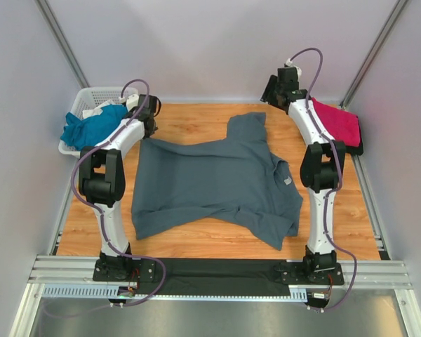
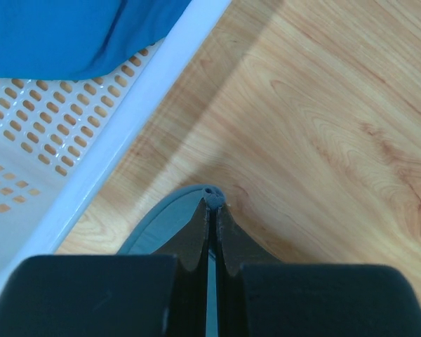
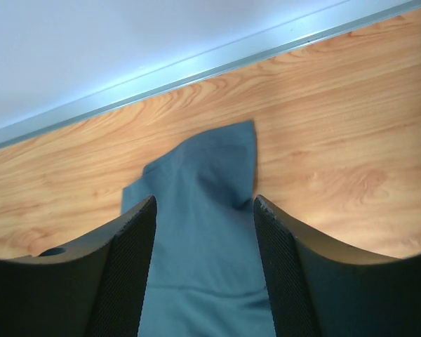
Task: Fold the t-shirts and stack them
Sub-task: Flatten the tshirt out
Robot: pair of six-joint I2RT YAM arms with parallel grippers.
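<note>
The dark slate-grey t-shirt (image 1: 210,184) lies spread over the middle of the wooden table. My left gripper (image 1: 151,116) is at the shirt's far left corner. In the left wrist view it (image 2: 212,203) is shut on the shirt's rolled grey edge (image 2: 161,221). My right gripper (image 1: 270,90) hangs open over the far sleeve (image 1: 249,125). Through its wrist camera the sleeve (image 3: 210,161) lies flat on the table below the gap between the jaws (image 3: 205,203). The magenta-pink t-shirt (image 1: 337,123) lies at the back right. The teal-blue t-shirt (image 1: 91,128) sits in the basket.
The white lattice basket (image 1: 91,95) stands at the back left, its rim (image 2: 119,137) close beside my left gripper. A metal rail (image 3: 196,67) runs along the table's far edge below the white wall. Bare wood (image 1: 196,239) shows in front of the grey shirt.
</note>
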